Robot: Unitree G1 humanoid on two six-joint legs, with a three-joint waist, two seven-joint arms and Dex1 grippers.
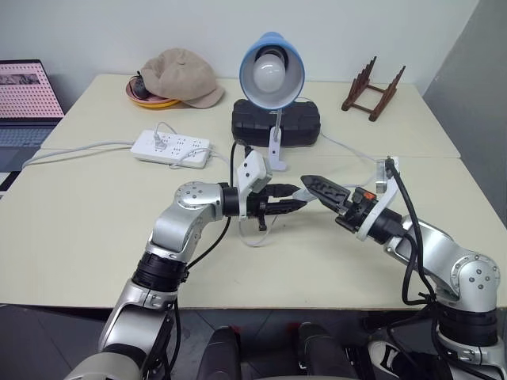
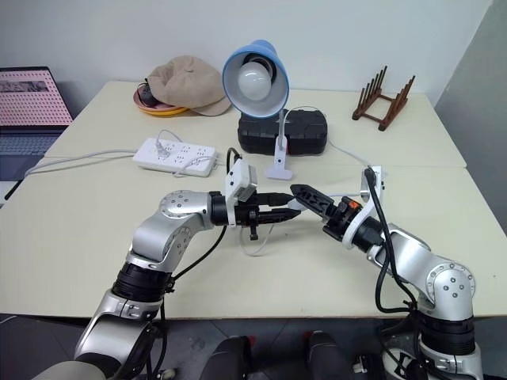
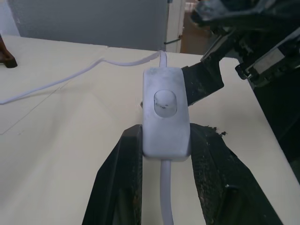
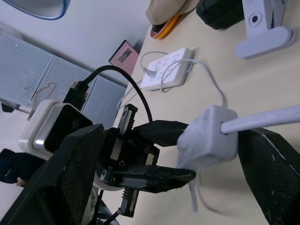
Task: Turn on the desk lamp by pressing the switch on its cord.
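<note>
Switch is sitting clamped in the left jaws above the desk, its long axis pointing toward the right jaws, which are standing wide apart around its far end, button facing up.

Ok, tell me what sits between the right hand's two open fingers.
The switch, held up off the table by the shut left hand, sits between the open fingers of the right hand, with the cord running out of it. The right wrist view shows this.
</note>
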